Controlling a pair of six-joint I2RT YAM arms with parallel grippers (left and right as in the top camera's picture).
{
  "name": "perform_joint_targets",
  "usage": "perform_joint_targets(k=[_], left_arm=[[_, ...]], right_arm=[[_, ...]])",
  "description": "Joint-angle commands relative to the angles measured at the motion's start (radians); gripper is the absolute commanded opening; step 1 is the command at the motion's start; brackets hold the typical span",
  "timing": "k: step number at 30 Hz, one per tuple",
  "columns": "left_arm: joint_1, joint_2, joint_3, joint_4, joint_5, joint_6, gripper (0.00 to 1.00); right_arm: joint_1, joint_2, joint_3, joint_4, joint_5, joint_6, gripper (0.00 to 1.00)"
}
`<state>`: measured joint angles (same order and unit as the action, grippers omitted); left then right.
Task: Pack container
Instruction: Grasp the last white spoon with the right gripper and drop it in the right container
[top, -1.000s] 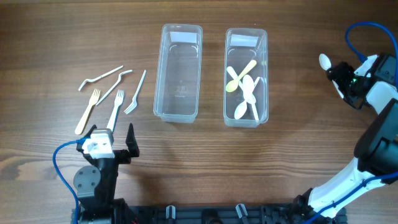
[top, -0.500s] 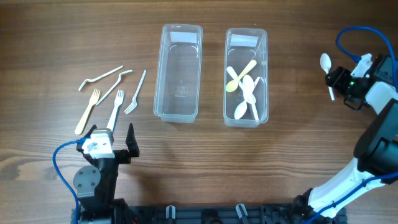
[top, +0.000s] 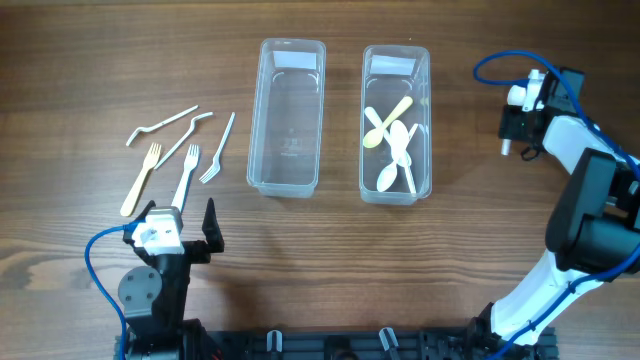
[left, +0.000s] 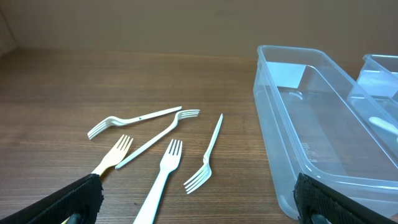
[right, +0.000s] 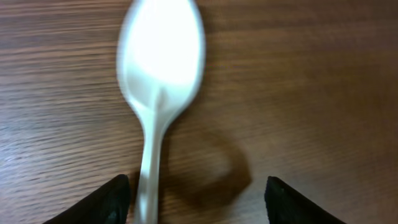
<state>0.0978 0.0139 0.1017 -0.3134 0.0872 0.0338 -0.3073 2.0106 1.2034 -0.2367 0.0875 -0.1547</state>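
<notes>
Five forks (top: 186, 172) were logged from overhead, loose on the worktop (top: 80, 60) left of an empty container (top: 288, 140). Just beside it, a second container (top: 396, 80) held several packed spoons (top: 398, 145). The left end effector (top: 178, 216) was seen near the table's front edge, fully spread and holding nothing. The right end effector (top: 516, 125) hung well right of both containers.

Left wrist: the forks were seen ahead and the empty container to the right, with the fingers wide at either edge of the view.

Right wrist: a lone white spoon (right: 160, 68) was recorded, blurred, bowl away and handle running back between the fingers (right: 112, 202). These were set part-spread, the handle close to the one on the picture's left. No pinch was evident, and contact could not be made out.

The spoon was judged light, thin, smooth plastic, springy and easily skated across the wood. A hold across the mid-handle was thought best, closed gently.
</notes>
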Motion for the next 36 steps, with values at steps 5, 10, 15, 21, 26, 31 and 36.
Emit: perform_joint_targets(k=[5, 10, 15, 21, 26, 31, 36], left_arm=[[-0.002, -0.007, -0.005, 0.003, 0.012, 0.019, 1.0], [-0.002, -0.007, -0.005, 0.003, 0.012, 0.019, 1.0], [-0.002, -0.007, -0.005, 0.003, 0.012, 0.019, 1.0], [-0.002, -0.007, -0.005, 0.003, 0.012, 0.019, 1.0], [-0.002, -0.007, -0.005, 0.003, 0.012, 0.019, 1.0], [-0.002, -0.007, -0.005, 0.003, 0.012, 0.019, 1.0], [-0.002, -0.007, -0.005, 0.003, 0.012, 0.019, 1.0]], right_arm=[[-0.001, 0.019, -0.005, 0.029, -0.072, 0.105, 0.64], [0.0, 0.075, -0.005, 0.069, -0.126, 0.102, 0.58], [0.0, 0.107, -0.005, 0.072, -0.141, 0.105, 0.37], [0.0, 0.09, -0.005, 0.042, -0.142, 0.109, 0.05], [0.005, -0.09, -0.005, 0.039, -0.156, 0.162, 0.04], [0.054, -0.394, -0.005, -0.013, -0.272, 0.171, 0.04], [0.22, -0.47, -0.005, -0.12, -0.389, 0.271, 0.04]])
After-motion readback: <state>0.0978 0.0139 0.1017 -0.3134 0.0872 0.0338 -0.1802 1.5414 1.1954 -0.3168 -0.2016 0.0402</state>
